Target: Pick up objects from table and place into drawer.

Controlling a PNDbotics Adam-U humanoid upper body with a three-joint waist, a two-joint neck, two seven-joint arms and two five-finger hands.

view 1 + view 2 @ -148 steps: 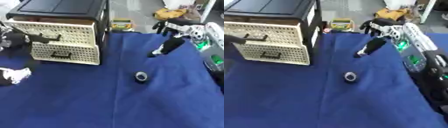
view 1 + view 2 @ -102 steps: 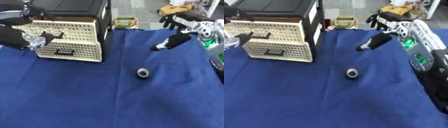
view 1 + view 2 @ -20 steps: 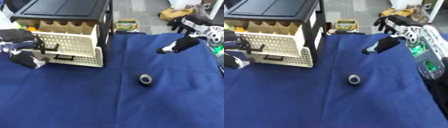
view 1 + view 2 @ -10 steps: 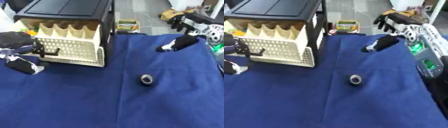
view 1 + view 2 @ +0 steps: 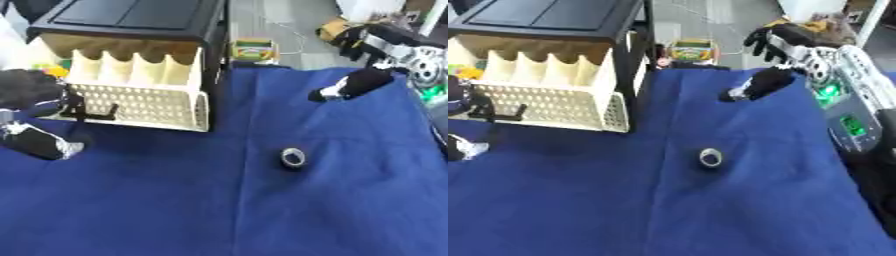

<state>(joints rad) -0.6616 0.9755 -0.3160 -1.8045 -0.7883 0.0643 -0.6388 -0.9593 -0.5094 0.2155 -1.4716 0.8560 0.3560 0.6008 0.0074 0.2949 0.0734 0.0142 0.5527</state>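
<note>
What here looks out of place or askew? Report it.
Nothing is spilled or damaged. The cream drawer juts out of the black cabinet, pulled open with the left hand at its handle. A small dark roll lies alone on the blue cloth, not yet put away. The right hand hovers far from it.

I see the drawer unit at the table's far-left corner, its drawer pulled out toward the near edge. My left hand sits at the drawer's handle by the left edge. The small roll lies mid-table, right of the drawer, and my right hand hangs near the far-right corner.
</note>
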